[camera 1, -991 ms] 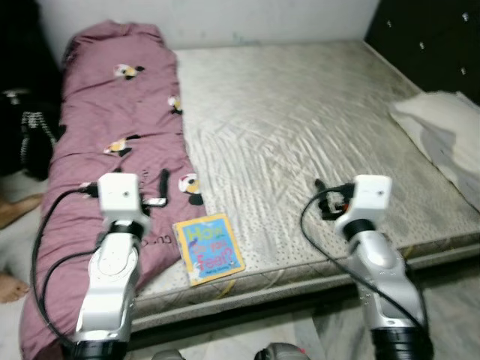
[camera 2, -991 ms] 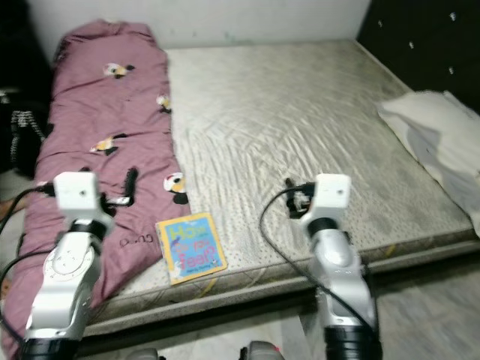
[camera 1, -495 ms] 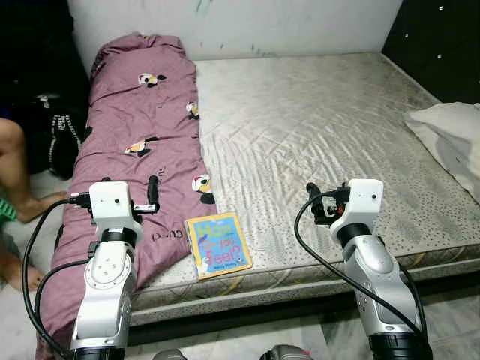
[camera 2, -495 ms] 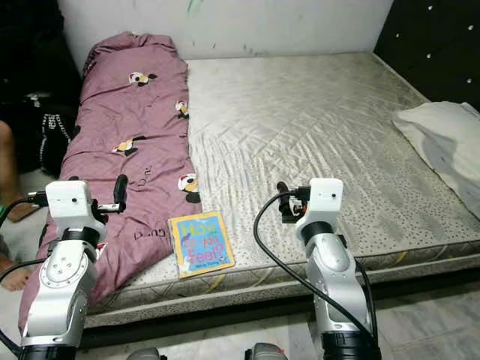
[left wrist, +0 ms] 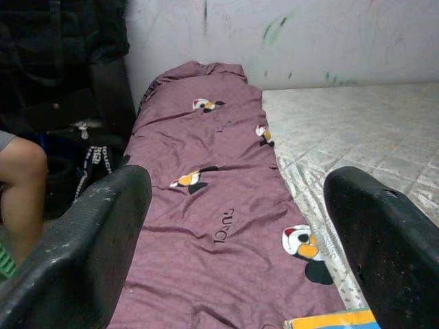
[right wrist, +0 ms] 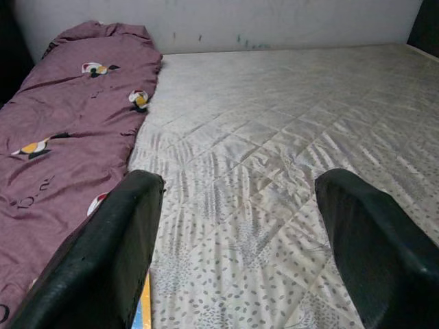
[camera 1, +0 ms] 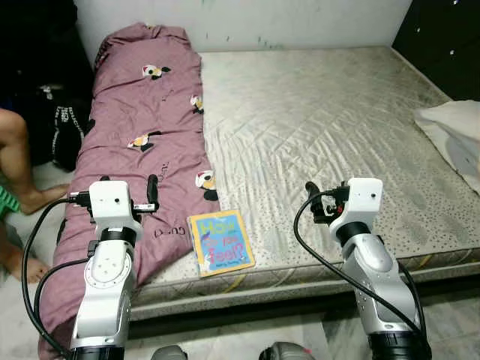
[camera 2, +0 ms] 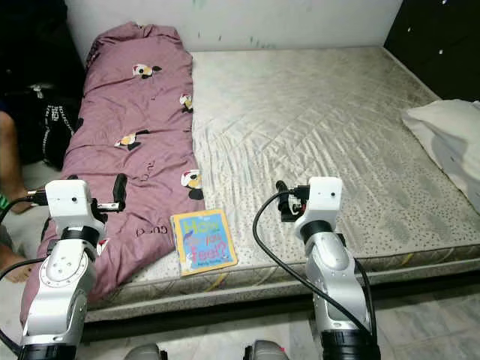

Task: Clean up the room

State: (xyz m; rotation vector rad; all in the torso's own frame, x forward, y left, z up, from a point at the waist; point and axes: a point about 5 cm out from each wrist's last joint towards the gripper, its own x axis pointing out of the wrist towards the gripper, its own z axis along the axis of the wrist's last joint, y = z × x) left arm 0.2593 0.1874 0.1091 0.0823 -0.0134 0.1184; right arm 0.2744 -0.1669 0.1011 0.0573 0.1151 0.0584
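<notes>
A bare mattress (camera 1: pixel 337 127) w/ a quilted, pale grey-beige cover in a diamond stitch and small leaf print takes up most of the scene, set against a white wall. Along its left side lies a long mauve duvet (camera 1: pixel 142 142), soft and rumpled, printed w/ small toucan-like birds and dark lettering; its lower end drapes over the mattress edge toward the floor. Just beside the duvet's right edge, near the front edge of the mattress, a thin square picture book (camera 1: pixel 220 241) lies flat, glossy blue cover w/ yellow border and colourful title letters. A white pillow (camera 2: pixel 450 142), crumpled, sits at the far right of the mattress, well apart from the book.

Left gripper (left wrist: pixel 233 253) is held above the lower part of the duvet, fingers (left wrist: pixel 82 253) spread wide apart, nothing between them; matte black, rounded pads w/ a grainy texture. Right gripper (right wrist: pixel 236 253) hovers over the bare mattress near the front edge, to the right of the book, jaws likewise wide apart and empty.

At far left a person's bare leg (camera 1: pixel 19 161) and foot show on the pale tile floor, next to a dark bag (camera 1: pixel 64 131) w/ a black-and-white strap.
</notes>
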